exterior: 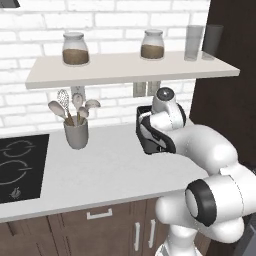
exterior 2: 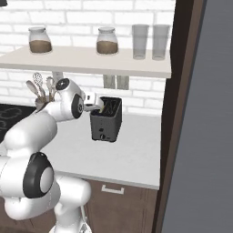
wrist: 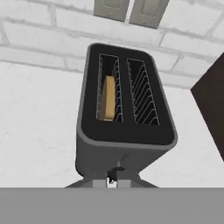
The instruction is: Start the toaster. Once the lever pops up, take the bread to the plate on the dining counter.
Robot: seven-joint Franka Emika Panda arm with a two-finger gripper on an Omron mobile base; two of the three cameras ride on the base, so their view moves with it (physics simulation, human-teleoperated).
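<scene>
The black toaster [exterior: 150, 139] [exterior 2: 107, 122] [wrist: 124, 131] stands on the white wall counter against the brick wall. The bread [wrist: 108, 98] sits low in its left slot in the hand view, and the other slot is empty. My gripper [exterior 2: 99, 107] [wrist: 112, 180] hovers at the toaster's near end, just above its top edge. The dark fingertips stand almost together, with nothing visibly held between them. In the left base view my own arm hides part of the toaster. The plate and the dining counter are out of view.
A grey utensil cup [exterior: 76, 133] [exterior 2: 42, 95] stands left of the toaster, with a black cooktop [exterior: 20, 167] beyond it. A shelf [exterior: 125, 70] with jars and glasses hangs overhead. A tall dark cabinet [exterior 2: 182, 113] closes off the right side. Wall outlets [wrist: 127, 8] sit behind the toaster.
</scene>
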